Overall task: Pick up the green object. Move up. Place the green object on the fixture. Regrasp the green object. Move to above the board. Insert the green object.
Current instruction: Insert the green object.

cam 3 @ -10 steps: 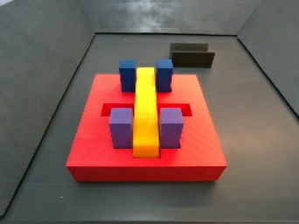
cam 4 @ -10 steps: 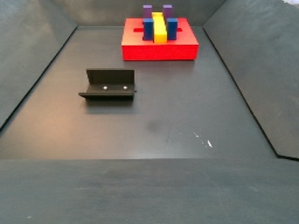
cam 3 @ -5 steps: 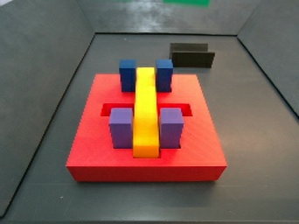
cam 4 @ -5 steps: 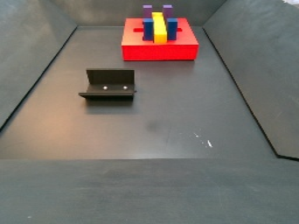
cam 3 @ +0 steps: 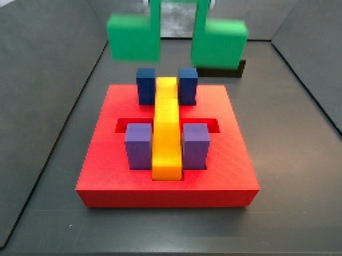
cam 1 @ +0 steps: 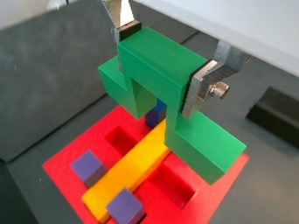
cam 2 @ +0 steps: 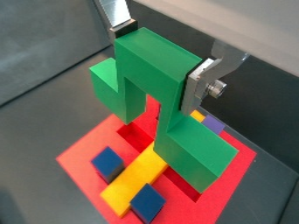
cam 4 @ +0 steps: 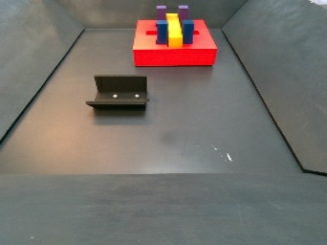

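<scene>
Clamped on the green object (cam 1: 163, 96), the gripper (cam 1: 163, 66) hangs above the board (cam 1: 70, 156) — in both wrist views its flat silver fingers (cam 2: 201, 83) press the piece's top bar from either side, and the piece's two legs point down toward the board. In a side view the green object (cam 3: 177, 38) shows at the top edge of the picture, its two blocks hanging in the air above the board's far edge, clear of the blocks below; the fingers themselves are cut off there.

Next in size is the board (cam 3: 167, 175), a red rectangular slab lying on the dark floor (cam 4: 179, 124). A long yellow bar (cam 3: 166, 122) runs down its middle from the far edge toward the near edge. Two blue blocks (cam 3: 147, 84) stand on either side of the bar at the far end, and two purple blocks (cam 3: 139, 145) flank it nearer the front, all touching or just beside the bar.

Smallest is the fixture (cam 4: 119, 93) — a dark L-shaped bracket standing on the floor, well apart from the board (cam 4: 175, 55). In a side view it shows behind the board's far right corner (cam 3: 235, 70), partly hidden by the green object.
</scene>
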Motion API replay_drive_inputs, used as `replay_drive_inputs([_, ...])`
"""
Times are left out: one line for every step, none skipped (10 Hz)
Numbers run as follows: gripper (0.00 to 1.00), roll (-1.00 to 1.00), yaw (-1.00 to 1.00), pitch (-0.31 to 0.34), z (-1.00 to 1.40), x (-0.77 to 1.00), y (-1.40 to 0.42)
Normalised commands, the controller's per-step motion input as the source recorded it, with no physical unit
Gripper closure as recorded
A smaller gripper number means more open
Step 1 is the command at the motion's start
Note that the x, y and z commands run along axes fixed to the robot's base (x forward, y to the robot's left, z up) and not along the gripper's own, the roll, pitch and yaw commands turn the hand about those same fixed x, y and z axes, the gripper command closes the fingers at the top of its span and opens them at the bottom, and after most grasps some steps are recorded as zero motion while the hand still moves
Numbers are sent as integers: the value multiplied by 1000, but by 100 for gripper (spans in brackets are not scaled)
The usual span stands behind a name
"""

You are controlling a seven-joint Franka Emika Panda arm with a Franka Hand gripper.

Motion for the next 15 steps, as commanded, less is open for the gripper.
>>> replay_drive_inputs([100,-63,97,-110,-817,0,-203])
replay_drive_inputs([100,-89,109,-99,-691,0,-137])
replay_drive_inputs([100,-91,69,-87,-597,40,-120])
replay_drive_inputs([100,-46,69,-51,-483,9,-54])
replay_drive_inputs([100,0,0,0,-34,0,0])
replay_drive_inputs([100,0,0,0,-20,0,0])
replay_drive_inputs([100,0,89,-3,-151,0,0])
replay_drive_inputs([100,0,137,-33,-271,0,0])
replay_drive_inputs([100,0,131,-27,-260,0,0])
replay_drive_inputs([100,0,106,0,-60,0,0])
replay_drive_inputs([100,0,83,0,-51,0,0])
replay_drive_inputs([100,0,0,0,-20,0,0])
replay_drive_inputs([100,0,0,0,-60,0,0])
replay_drive_inputs([100,0,0,0,-97,0,0])
replay_drive_inputs([100,0,0,0,-109,0,0])
